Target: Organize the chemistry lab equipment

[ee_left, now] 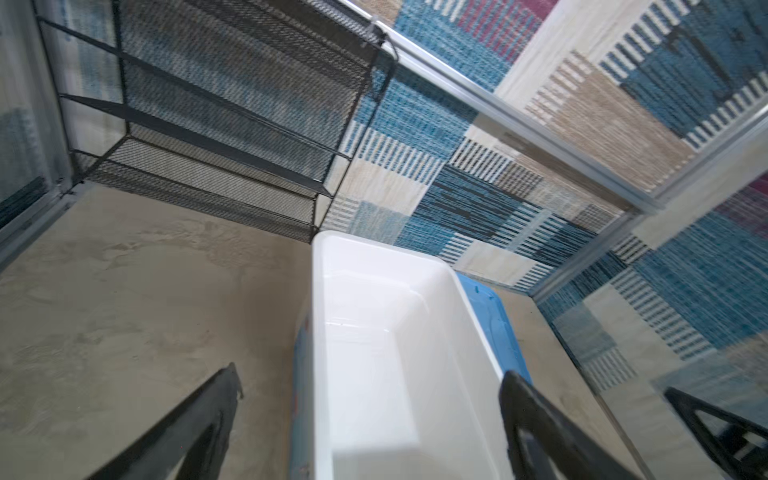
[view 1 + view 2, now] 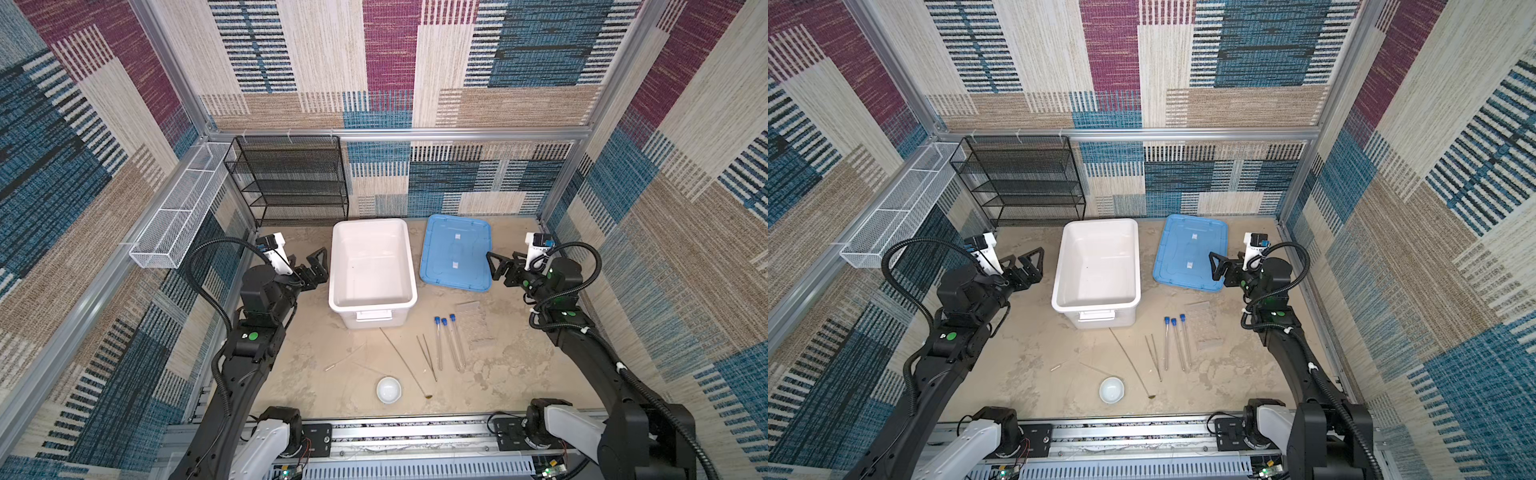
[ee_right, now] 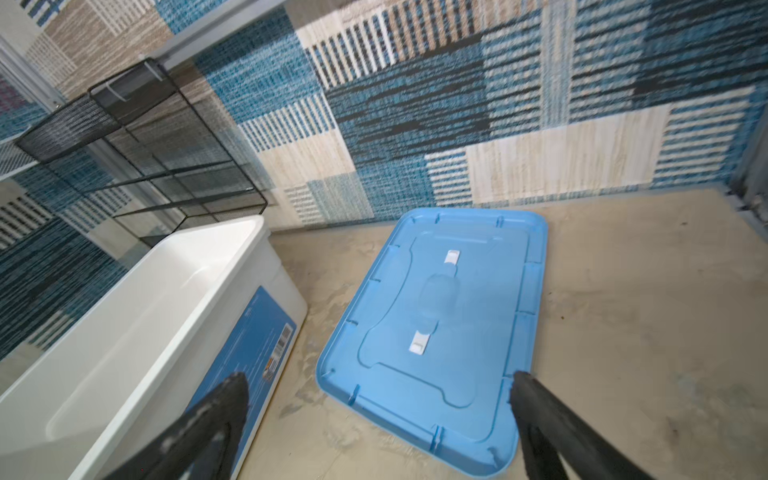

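1. My left claw (image 2: 311,264) and right claw (image 2: 495,267) hang open, empty, either side of the tub (image 2: 371,222); the gear lies on the tabletop (image 2: 519,374) in front of it.
2. Nudged tubes (image 2: 449,345) may roll.
3. Flat tweezers (image 2: 428,358) and spoon (image 2: 402,360) may slip my grip.

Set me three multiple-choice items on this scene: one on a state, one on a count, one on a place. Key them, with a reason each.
1. The white tub is: A) lidded B) open and empty C) open and full.
2. Blue-capped test tubes on the table: A) three B) two C) five.
3. The small white dish lies: A) in the tub B) against the tubes C) on bare table, apart from both.

Key:
1 B: its bare floor shows, and the blue lid lies flat beside it.
2 A: three blue caps sit side by side.
3 C: open table surrounds it, nearer the camera than the tub.
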{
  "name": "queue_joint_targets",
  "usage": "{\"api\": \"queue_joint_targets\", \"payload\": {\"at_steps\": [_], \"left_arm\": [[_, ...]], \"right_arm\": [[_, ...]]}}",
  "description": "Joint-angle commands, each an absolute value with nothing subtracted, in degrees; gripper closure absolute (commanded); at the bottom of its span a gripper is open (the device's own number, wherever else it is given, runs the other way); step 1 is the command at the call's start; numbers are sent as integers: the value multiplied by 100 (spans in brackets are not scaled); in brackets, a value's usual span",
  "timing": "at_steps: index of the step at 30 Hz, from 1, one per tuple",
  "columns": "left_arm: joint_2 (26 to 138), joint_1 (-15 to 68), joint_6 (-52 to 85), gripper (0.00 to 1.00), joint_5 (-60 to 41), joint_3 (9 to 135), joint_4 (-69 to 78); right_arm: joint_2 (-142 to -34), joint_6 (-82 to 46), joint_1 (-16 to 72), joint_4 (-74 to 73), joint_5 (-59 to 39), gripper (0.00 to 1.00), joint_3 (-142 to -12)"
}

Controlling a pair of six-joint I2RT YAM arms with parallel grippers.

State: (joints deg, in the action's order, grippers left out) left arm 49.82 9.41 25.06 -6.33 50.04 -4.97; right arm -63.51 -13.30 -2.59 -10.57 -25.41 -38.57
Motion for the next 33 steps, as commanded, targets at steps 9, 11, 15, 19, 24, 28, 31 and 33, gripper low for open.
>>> {"api": "queue_joint_targets", "payload": {"at_steps": [9, 11, 15, 19, 24, 28, 31, 33], "left_arm": [[5916, 4252, 2312, 5, 1419, 6595, -3026], [6286, 4827, 2411, 6, 1450, 6775, -3019], [7105, 5926, 2487, 8, 1574, 7154, -2859], [7991, 6689, 2657, 9, 1389, 7526, -2756], [8640, 6803, 3148, 17, 973, 7395, -2237], [9128, 6796, 3190, 27, 1046, 7404, -2299], [9659, 6799, 3078, 30, 825, 7755, -2456], [9933, 6787, 3152, 37, 870, 7914, -2561]], "right_arm": [[-6084, -1704, 23, 553, -3093, 6, -3785], [-6059, -1612, 210, 802, -2716, 7, -3788], [-5936, -1638, 264, 940, -2739, 13, -3697], [-5815, -1705, 264, 947, -2851, 19, -3620], [-5753, -1694, 263, 1212, -2798, 18, -3704], [-5588, -1567, 262, 1546, -2491, 22, -3760], [-5492, -1596, 256, 1596, -2454, 30, -3680], [-5410, -1655, 255, 1598, -2404, 32, -3618]]}}
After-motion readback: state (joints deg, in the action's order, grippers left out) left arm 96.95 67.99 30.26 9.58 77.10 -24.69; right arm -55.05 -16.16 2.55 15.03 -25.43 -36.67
